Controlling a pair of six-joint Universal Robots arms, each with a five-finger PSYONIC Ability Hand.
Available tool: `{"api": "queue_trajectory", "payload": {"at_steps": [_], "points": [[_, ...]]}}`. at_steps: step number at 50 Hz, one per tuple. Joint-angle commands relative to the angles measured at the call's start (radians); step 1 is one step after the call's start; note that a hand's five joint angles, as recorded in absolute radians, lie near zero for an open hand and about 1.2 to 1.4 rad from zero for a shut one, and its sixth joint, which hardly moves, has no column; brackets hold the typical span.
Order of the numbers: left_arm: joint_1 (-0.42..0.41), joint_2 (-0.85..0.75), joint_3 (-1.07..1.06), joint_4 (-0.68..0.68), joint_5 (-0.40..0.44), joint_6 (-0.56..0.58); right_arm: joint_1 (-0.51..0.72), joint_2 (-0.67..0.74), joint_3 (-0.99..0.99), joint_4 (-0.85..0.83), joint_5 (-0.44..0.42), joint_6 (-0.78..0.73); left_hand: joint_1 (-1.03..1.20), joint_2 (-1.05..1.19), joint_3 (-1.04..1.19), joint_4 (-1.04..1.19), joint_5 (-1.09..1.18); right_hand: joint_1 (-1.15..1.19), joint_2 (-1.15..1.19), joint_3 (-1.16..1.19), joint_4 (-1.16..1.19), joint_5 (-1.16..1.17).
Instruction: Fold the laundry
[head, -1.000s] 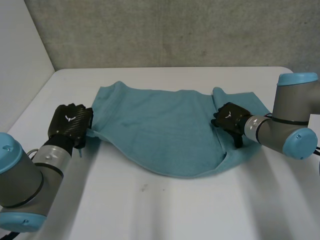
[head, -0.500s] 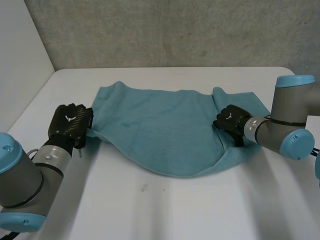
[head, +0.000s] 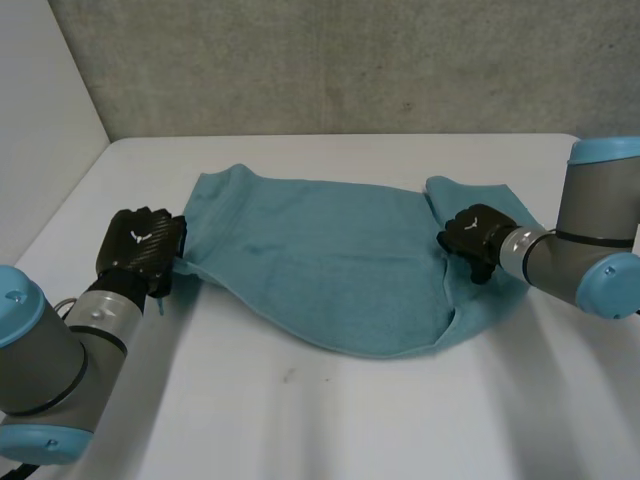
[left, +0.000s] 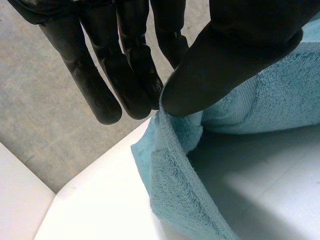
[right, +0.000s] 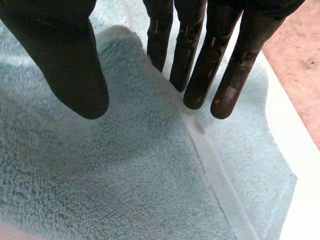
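Towel lies spread on the white surface in the head view, left robot hand at its left corner, right robot hand on its right end. Left wrist view: thumb and fingers pinch the towel's edge. Right wrist view: straight fingers, thumb apart, over the towel.

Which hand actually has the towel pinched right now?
The left hand: its thumb and fingers pinch the towel by its edge. The right hand has straight fingers over the towel, thumb apart.
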Motion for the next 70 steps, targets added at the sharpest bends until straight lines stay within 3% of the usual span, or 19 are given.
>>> {"api": "queue_trajectory", "payload": {"at_steps": [1, 6, 14, 18, 29, 43, 56, 61, 70], "points": [[-0.001, 0.000, -0.001, -0.002, 0.000, 0.001, 0.000, -0.086, 0.010, -0.048, 0.000, 0.149, 0.198, 0.178, 0.179, 0.179, 0.180, 0.158, -0.024, -0.029, -0.029, -0.040], [-0.001, 0.000, -0.001, -0.002, 0.000, 0.001, -0.002, -0.115, 0.033, -0.080, -0.001, 0.229, 0.198, 0.178, 0.179, 0.179, 0.180, 0.141, -0.042, -0.047, -0.047, -0.058], [-0.001, 0.000, -0.001, -0.002, 0.000, 0.001, 0.001, -0.112, 0.053, -0.080, -0.011, 0.232, 0.198, 0.178, 0.179, 0.179, 0.180, 0.109, -0.074, -0.079, -0.079, -0.090], [-0.001, 0.000, -0.001, -0.002, 0.000, 0.001, 0.003, -0.110, 0.054, -0.083, -0.011, 0.223, 0.198, 0.178, 0.179, 0.179, 0.180, -0.076, -0.259, -0.263, -0.264, -0.275], [-0.001, -0.005, -0.001, -0.002, 0.000, 0.001, 0.009, -0.057, 0.053, -0.083, -0.055, 0.117, 0.198, 0.178, 0.179, 0.179, 0.180, -0.112, -0.295, -0.299, -0.300, -0.310], [-0.001, -0.005, 0.001, -0.002, 0.000, 0.001, 0.009, -0.008, 0.043, -0.086, -0.037, 0.062, 0.198, 0.178, 0.179, 0.179, 0.180, 0.020, -0.162, -0.167, -0.168, -0.178], [-0.001, -0.005, 0.001, 0.000, 0.000, 0.003, 0.007, -0.003, 0.043, -0.083, -0.043, 0.062, 0.198, 0.178, 0.179, 0.179, 0.180, 0.308, 0.125, 0.121, 0.120, 0.109], [-0.001, -0.006, 0.001, 0.000, 0.000, 0.001, 0.003, -0.003, 0.045, -0.083, -0.040, 0.062, 0.198, 0.178, 0.179, 0.179, 0.180, 0.015, -0.168, -0.172, -0.173, -0.184], [-0.001, -0.006, 0.001, 0.000, 0.000, 0.001, 0.007, -0.003, 0.045, -0.086, -0.041, 0.065, 0.198, 0.178, 0.179, 0.179, 0.180, 0.017, -0.165, -0.170, -0.171, -0.181]]}}
